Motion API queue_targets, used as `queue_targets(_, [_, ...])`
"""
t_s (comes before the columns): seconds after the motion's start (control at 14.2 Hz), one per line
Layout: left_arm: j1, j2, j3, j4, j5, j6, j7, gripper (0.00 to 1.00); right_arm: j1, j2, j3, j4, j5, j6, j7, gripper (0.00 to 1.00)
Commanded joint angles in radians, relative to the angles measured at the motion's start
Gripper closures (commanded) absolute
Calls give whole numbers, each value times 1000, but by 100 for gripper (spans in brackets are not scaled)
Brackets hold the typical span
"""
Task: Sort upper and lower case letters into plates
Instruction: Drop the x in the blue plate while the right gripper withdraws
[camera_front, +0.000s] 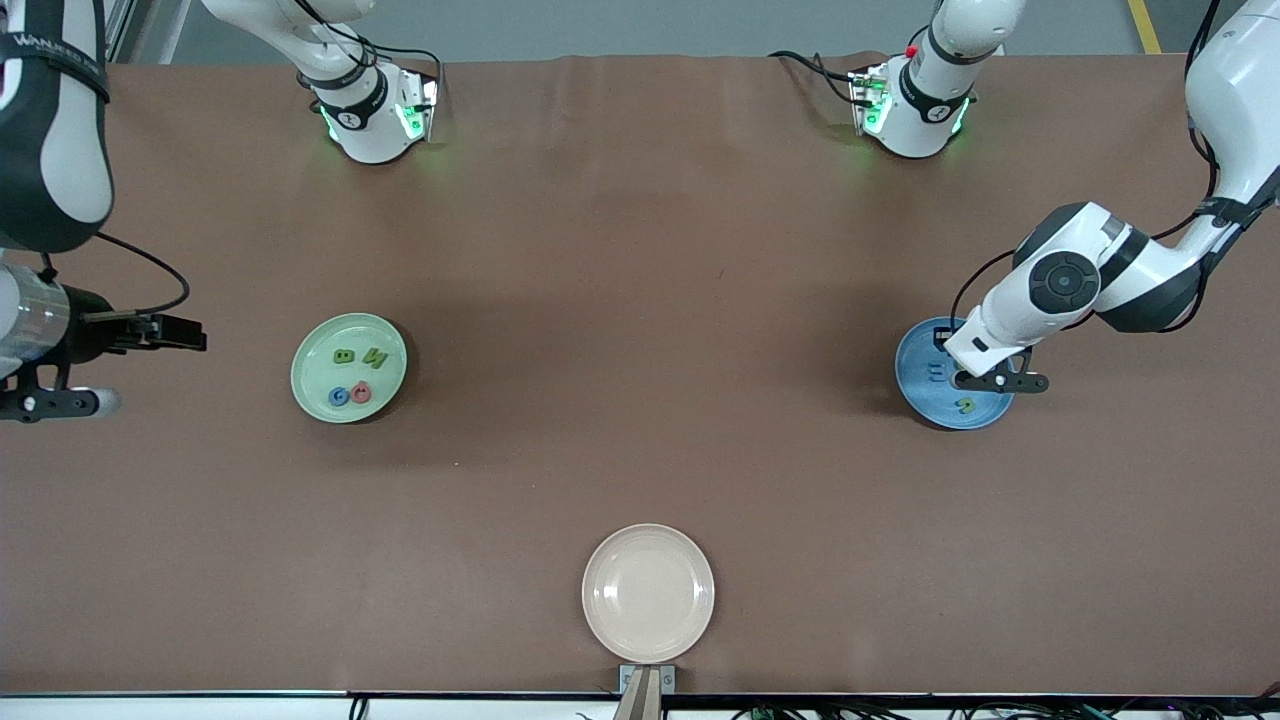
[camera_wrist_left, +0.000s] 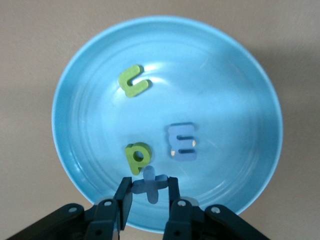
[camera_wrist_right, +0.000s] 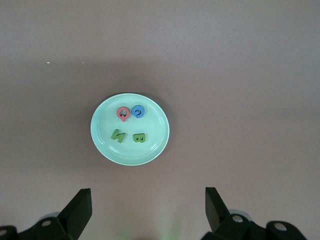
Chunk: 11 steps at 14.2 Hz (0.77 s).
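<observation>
While the left gripper (camera_wrist_left: 148, 189) pinches the blue x (camera_wrist_left: 154, 180) low in its wrist view, over the blue plate (camera_wrist_left: 240, 75), the right gripper (camera_wrist_right: 147, 192) moves wide open, clear of the green plate (camera_front: 310, 350). That x looks tiny, light and thin, so squeeze its side edges softly.

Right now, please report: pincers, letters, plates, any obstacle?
Left pincer over blue plate, blue x between its fingers. Right pincer open, moving above the table, off the green plate. Four letters in the green plate, three in the blue. Nothing in the way.
</observation>
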Motion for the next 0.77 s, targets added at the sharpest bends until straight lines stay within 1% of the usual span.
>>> queue_targets(0.0, [2, 2, 11, -16, 23, 28, 12, 81, -12, 5, -12, 41, -12, -29, 3, 0])
queue_targets(0.28, [-4, 14, 34, -16, 30, 33, 12, 80, -32, 10, -24, 107, -11, -54, 3, 0])
queue_targets(0.56, [-10, 19, 45, -14, 30, 34, 12, 76, -31, 13, -23, 111, 5, -55, 9, 0])
queue_targets(0.63, [-10, 19, 48, -14, 30, 34, 12, 74, -20, 13, -23, 111, 3, -54, 14, 0])
queue_targets(0.7, [-10, 21, 48, -14, 30, 34, 12, 69, -16, 14, -21, 111, 0, -54, 23, 0])
